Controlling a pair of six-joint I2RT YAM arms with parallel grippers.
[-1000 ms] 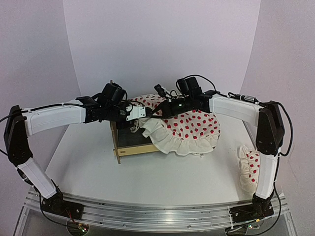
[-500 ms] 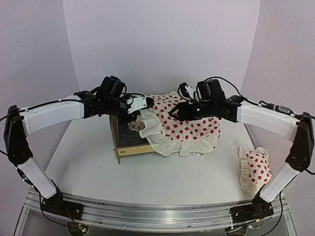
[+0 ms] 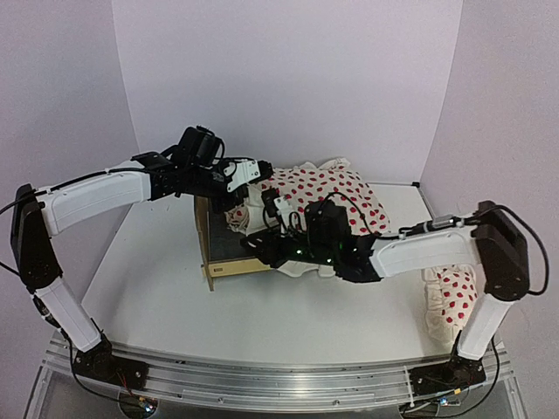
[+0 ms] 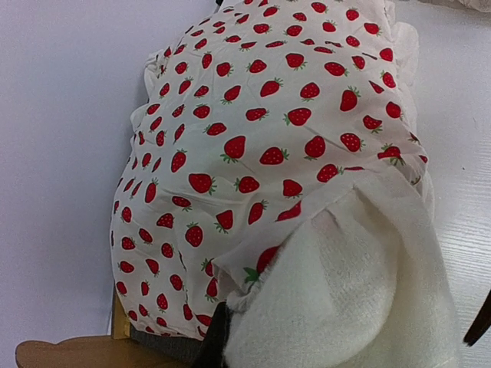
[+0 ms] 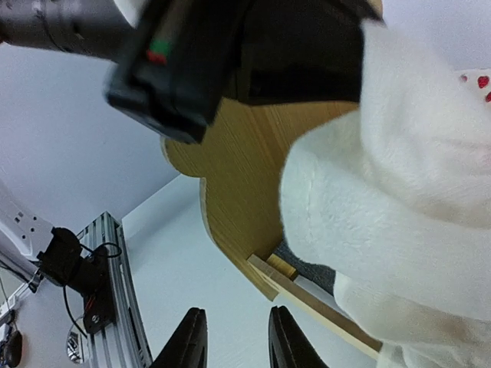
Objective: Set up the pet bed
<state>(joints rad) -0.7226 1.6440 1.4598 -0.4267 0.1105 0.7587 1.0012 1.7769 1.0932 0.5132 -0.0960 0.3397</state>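
1. Top external view: the small light plywood pet bed with wavy headboard and dark grey base (image 3: 229,268) sits just below the left gripper (image 3: 249,175).
2. That gripper's jaws are clamped on the fleecy edge of the white red-dotted ruffled duvet (image 3: 327,196), which spills away from them over the bed.
3. The right gripper (image 5: 236,314) is spread and empty, with the headboard just ahead of its jaws.
4. The small red-dotted pillow (image 3: 450,295) lies well apart from both.

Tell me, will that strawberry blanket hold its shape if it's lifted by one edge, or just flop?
Probably flop: the blanket drapes and bunches over the bed instead of holding a shape. It is likely light for its size, thin printed cloth with a fluffy underside. That fleece may drag on the wood rather than slide.
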